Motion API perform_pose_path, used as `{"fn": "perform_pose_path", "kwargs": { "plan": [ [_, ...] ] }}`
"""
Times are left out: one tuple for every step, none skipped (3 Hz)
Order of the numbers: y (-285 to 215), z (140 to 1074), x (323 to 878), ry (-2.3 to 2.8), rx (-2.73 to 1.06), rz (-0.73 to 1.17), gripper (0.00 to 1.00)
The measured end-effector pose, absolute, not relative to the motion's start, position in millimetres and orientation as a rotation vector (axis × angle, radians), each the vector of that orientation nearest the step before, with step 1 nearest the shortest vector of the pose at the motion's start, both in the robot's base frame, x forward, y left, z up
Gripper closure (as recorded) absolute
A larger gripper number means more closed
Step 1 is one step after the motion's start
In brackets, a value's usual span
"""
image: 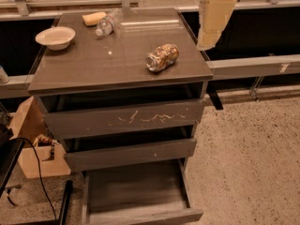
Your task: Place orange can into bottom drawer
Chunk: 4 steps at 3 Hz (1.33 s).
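The orange can (162,57) lies on its side on the grey cabinet top (93,64), right of centre. My gripper (213,21), cream-coloured, hangs from the top edge above the cabinet's far right corner, up and to the right of the can and apart from it. It holds nothing that shows. The bottom drawer (136,193) is pulled out at the foot of the cabinet, and its flat grey floor is bare. The scratched upper drawer (126,118) and the middle drawer (131,153) are pushed further in.
A white bowl (55,36), a clear water bottle (107,25) and a yellow sponge (93,18) sit at the far left of the top. A cardboard box (28,142) and a black cable (40,172) are on the floor at the left. A metal rail (253,64) runs at the right.
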<state>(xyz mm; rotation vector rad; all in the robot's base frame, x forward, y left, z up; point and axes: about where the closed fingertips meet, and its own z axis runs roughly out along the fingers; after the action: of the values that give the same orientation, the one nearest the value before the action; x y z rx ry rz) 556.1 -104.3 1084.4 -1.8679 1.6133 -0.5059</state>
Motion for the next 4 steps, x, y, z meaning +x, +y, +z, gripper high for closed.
{"fn": "perform_pose_path", "kwargs": {
  "plan": [
    [-93.0, 1063.5, 596.2, 1.504, -2.046, -0.623, 0.00],
    [-91.8, 1037.2, 620.8, 1.416, -2.211, -0.773, 0.00],
    [-96.1, 1011.1, 636.4, 1.380, -2.325, -0.866, 0.00],
    [-96.1, 1010.9, 636.6, 1.379, -2.326, -0.867, 0.00]
  ]
}}
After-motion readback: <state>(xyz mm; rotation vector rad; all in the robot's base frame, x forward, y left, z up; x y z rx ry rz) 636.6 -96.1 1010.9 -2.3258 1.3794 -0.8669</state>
